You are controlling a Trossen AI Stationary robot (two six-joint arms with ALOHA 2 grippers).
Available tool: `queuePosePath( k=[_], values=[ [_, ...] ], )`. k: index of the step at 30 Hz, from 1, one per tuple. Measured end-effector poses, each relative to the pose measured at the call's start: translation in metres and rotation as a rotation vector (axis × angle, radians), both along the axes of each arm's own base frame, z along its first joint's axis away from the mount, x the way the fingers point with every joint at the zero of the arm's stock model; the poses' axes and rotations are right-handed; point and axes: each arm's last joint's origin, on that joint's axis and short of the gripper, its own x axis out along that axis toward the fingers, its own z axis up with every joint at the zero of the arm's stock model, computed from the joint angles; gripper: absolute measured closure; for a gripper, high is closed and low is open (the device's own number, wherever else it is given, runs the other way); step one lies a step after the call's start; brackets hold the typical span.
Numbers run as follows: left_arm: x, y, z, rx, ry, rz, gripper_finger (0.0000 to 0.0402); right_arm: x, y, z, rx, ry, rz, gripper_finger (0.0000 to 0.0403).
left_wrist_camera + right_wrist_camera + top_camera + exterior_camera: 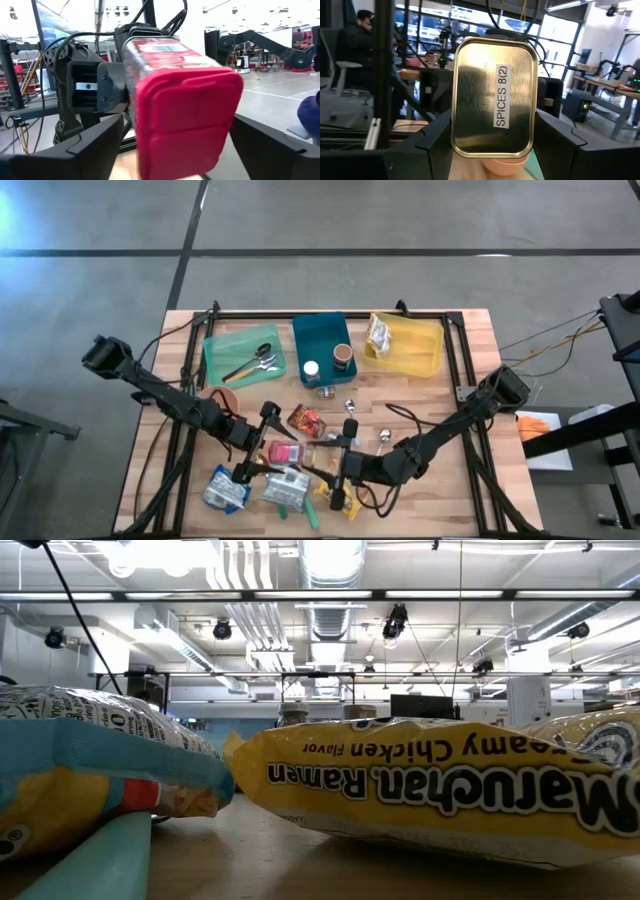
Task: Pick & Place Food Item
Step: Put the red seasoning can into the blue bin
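Left arm reaches in from the table's left edge. Left gripper (262, 448) is level over the front middle of the wooden table (470, 390), jaws wide. One dark finger stands either side of the red lid end of the spice tin (494, 97), with a gap on both sides and no contact seen.

The tin hangs above the table, lying on its side between the two grippers. Its red lid faces the left arm. Its gold base, labelled "SPICES 8(2)", faces the right arm.

Right gripper (312, 462) is just beside it, jaws part closed on the tin's sides and carrying it. Right arm comes in from the right edge.

Back row, left to right:
- green tray (225, 350) with utensils
- teal bin (298, 350) with a jar
- yellow tray (425, 350) with one packet

A red snack packet (307, 421) lies behind the grippers, with a spoon (384, 438) to its right.

Along the front edge lie loose packets, among them a yellow ramen packet (430, 790).

A person (360, 40) is in the room beyond the table.
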Motion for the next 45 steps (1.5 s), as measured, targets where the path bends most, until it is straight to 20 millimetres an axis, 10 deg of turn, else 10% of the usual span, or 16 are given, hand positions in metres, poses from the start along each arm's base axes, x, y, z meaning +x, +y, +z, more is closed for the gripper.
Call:
queuePosePath(
  k=[14,22,33,45],
  values=[
    [0.000,0.000,0.002,0.002,-0.018,0.003,0.0193,0.000,-0.001,-0.001,0.026,-0.007,0.013,0.0190],
    [0.000,0.000,0.002,0.000,-0.021,0.003,0.0195,0.000,-0.001,-0.002,0.021,-0.003,0.013,0.0188],
    [0.005,-0.001,0.010,-0.087,0.049,0.011,0.0195,0.001,-0.002,-0.007,0.030,0.042,-0.043,0.0064],
    [0.020,0.000,0.037,-0.070,0.311,0.272,0.0196,-0.019,0.000,-0.021,0.086,0.222,-0.239,0.0055]
  ],
)
